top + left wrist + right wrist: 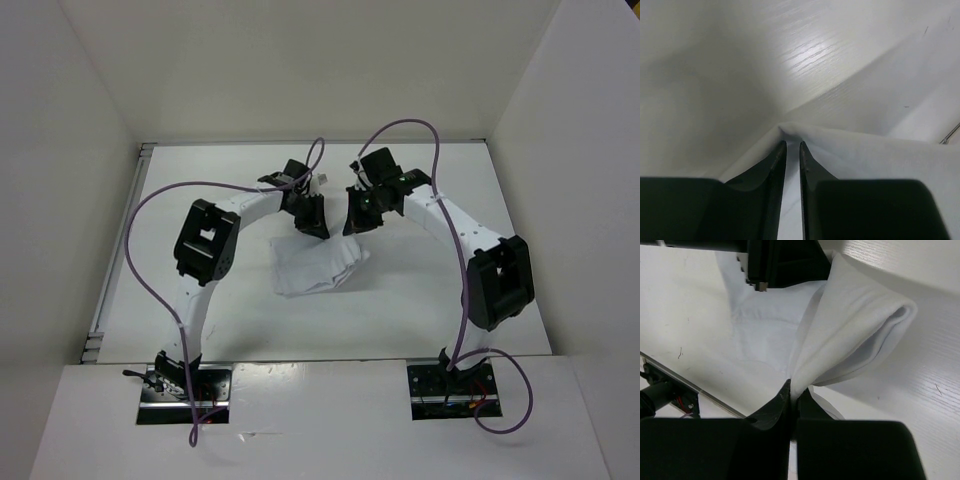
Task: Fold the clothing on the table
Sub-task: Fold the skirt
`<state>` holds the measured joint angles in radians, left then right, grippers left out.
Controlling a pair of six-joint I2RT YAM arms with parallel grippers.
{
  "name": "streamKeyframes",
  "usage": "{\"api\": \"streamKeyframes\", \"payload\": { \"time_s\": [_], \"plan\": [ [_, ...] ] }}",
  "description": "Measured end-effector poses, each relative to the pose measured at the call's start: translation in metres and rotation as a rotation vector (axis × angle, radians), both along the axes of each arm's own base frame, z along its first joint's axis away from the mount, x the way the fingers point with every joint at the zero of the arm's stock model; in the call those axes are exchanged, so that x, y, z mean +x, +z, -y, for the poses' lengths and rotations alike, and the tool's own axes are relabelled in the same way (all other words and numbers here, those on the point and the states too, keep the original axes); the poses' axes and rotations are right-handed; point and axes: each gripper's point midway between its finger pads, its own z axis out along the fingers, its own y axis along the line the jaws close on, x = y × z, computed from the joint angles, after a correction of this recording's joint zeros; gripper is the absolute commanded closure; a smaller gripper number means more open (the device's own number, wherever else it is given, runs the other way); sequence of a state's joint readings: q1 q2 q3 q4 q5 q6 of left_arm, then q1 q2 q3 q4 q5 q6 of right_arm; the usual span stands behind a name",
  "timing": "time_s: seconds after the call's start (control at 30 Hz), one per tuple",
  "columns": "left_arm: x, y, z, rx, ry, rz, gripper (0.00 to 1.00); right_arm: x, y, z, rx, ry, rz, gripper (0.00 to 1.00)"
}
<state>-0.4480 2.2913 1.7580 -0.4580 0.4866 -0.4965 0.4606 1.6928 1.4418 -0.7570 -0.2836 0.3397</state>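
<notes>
Highly arched, right arm (455, 222) pinches clothing (315, 268).

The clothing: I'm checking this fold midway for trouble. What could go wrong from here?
1. The left claw pinches the clothing only at its very tips, so the corner could slip out.
2. The right claw holds a bunched fold, which may land unevenly on the table and leave it crumpled.
</notes>
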Motion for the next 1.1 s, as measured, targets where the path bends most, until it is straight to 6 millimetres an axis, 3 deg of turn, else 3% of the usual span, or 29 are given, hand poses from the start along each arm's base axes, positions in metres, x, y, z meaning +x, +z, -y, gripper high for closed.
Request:
{"api": "streamKeyframes", "payload": {
  "time_s": [0.1,0.2,0.33,0.43,0.53,0.67,0.77,0.93,1.1],
  "plan": [
    [0.001,0.014,-0.016,0.018,0.031,0.006,0.75,0.0,-0.004,0.0,-0.007,0.0,-0.011,1.0],
    [0.01,0.047,-0.044,0.028,0.078,0.063,0.75,0.0,-0.006,0.002,-0.016,-0.004,-0.016,1.0],
    [0.02,0.105,-0.093,0.03,0.178,0.182,0.75,-0.002,-0.007,0.004,-0.031,-0.009,-0.023,1.0],
    [0.017,0.127,-0.132,0.079,0.259,0.243,0.85,-0.001,-0.007,0.006,-0.048,-0.015,-0.019,1.0],
    [-0.002,0.112,-0.154,0.158,0.286,0.221,0.94,-0.001,-0.006,0.006,-0.059,-0.016,-0.015,1.0],
    [-0.042,0.058,-0.167,0.258,0.261,0.085,0.97,-0.002,-0.006,0.006,-0.073,-0.017,-0.019,1.0],
    [-0.068,0.032,-0.174,0.3,0.246,-0.002,0.98,-0.002,-0.008,0.004,-0.083,-0.012,-0.018,1.0],
    [-0.083,0.015,-0.173,0.321,0.226,-0.042,0.98,-0.009,-0.015,-0.007,-0.107,0.02,-0.027,1.0],
    [-0.085,0.002,-0.157,0.279,0.187,-0.047,0.98,-0.017,-0.026,-0.032,-0.135,0.078,-0.039,1.0]
  ]
}}
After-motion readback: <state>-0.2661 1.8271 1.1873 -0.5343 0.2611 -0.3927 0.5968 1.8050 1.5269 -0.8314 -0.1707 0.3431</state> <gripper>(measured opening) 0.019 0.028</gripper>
